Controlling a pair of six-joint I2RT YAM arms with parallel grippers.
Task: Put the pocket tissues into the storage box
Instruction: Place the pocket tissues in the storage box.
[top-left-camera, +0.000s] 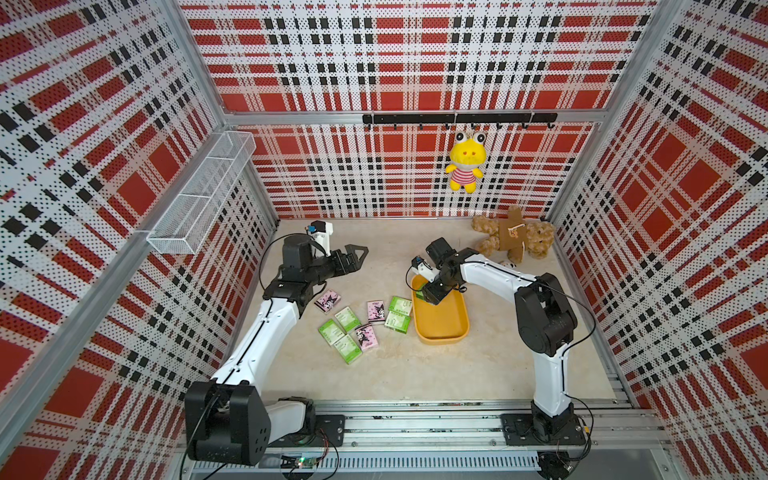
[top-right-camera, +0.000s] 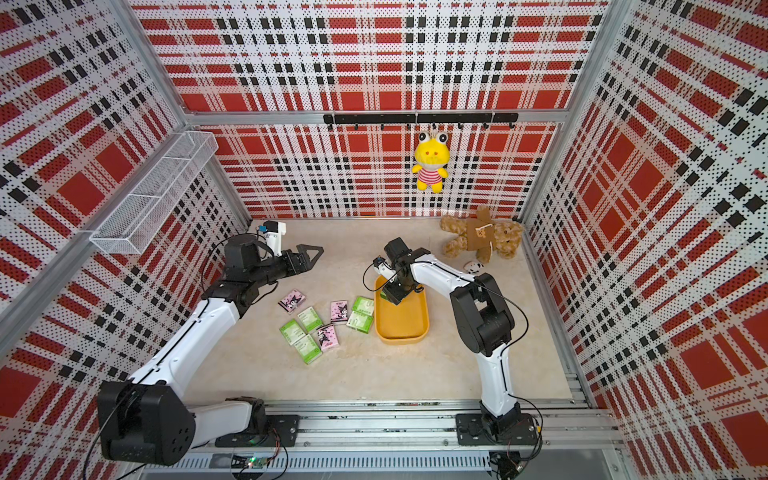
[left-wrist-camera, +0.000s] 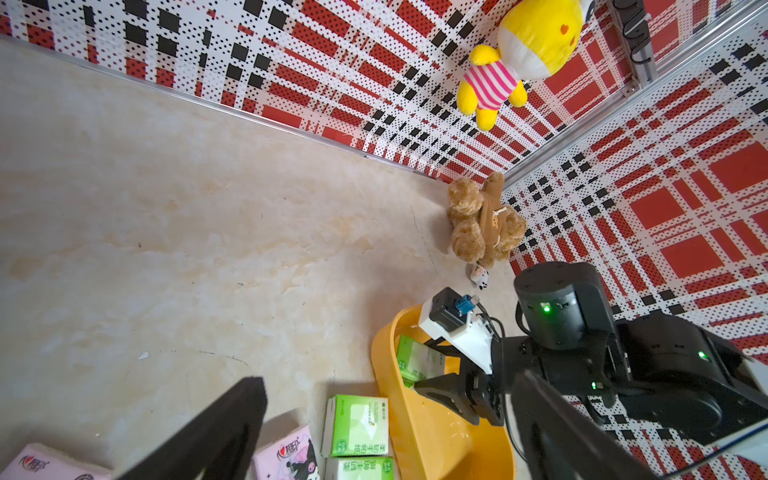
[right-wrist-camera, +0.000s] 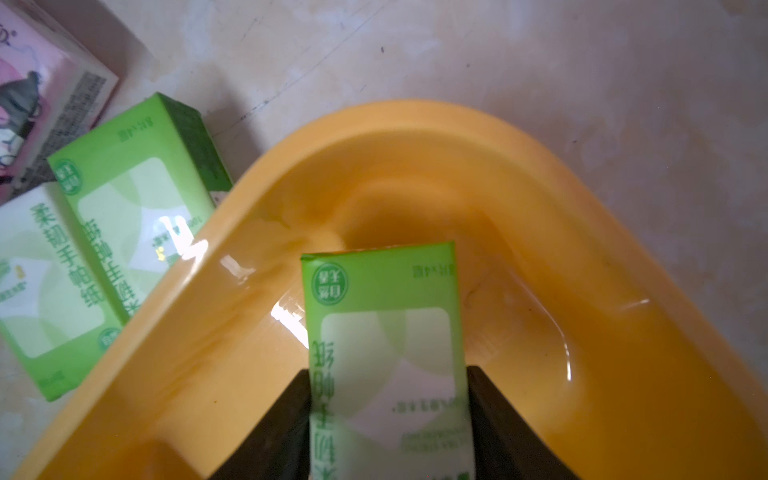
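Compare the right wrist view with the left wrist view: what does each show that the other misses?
Right wrist only: the green pack close up between the fingers of the right tool, over the storage box floor; gripped or loose, I cannot tell. Left wrist only: the teddy bear, the yellow plush on the wall, the small charm, and the right arm from outside. Both: that pack, the box, two green packs beside it, and a pink pack.

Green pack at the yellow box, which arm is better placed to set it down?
Right. The right gripper straddles the green pack inside the storage box; left gripper hovers apart.
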